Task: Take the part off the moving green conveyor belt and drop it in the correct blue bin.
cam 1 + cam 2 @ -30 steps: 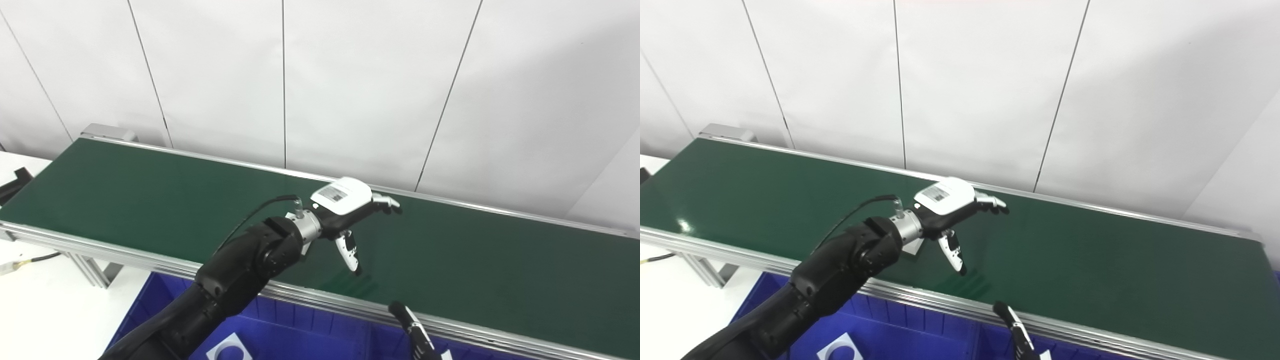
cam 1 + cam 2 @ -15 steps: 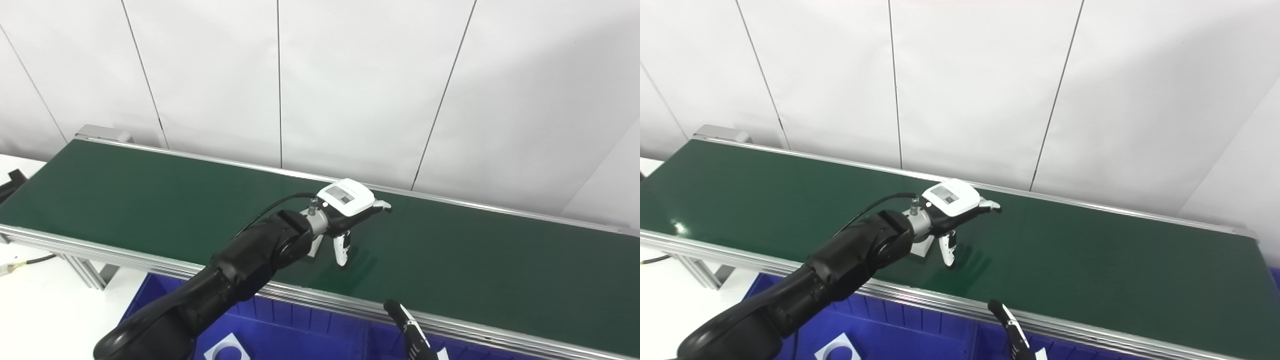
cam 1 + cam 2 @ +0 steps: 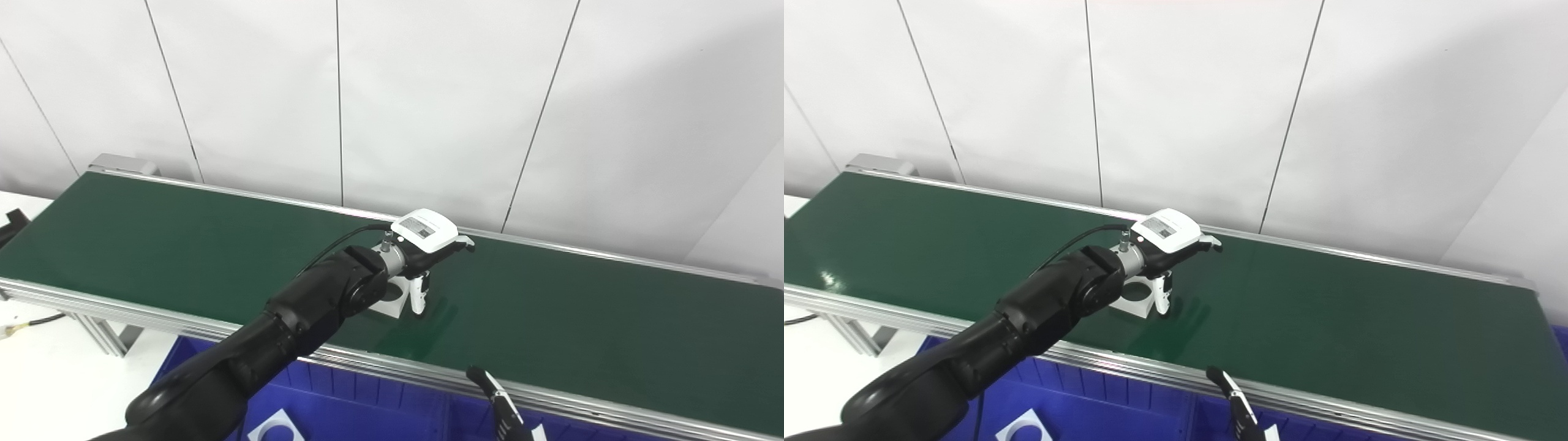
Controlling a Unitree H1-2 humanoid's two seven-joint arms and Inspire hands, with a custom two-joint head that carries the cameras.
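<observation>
- The step is the grasp: the left robot hand is over the white part on the green conveyor belt, fingers apart, thumb beside it, holding nothing yet.
- Next it must close, lift, and go to the blue bin.
- For the right robot hand I cannot tell the state.

L robot hand reaching, fingers spread.

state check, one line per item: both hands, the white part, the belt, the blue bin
left hand: over the belt, thumb down at the part's right side; grip not confirmed.
right hand: only fingers show at the bottom edge; open or shut unclear.
white part: flat on the belt, not lifted.
green conveyor belt: carries this one part; motion not readable from a still.
blue bin: below the belt's near rail, a white piece inside.
</observation>
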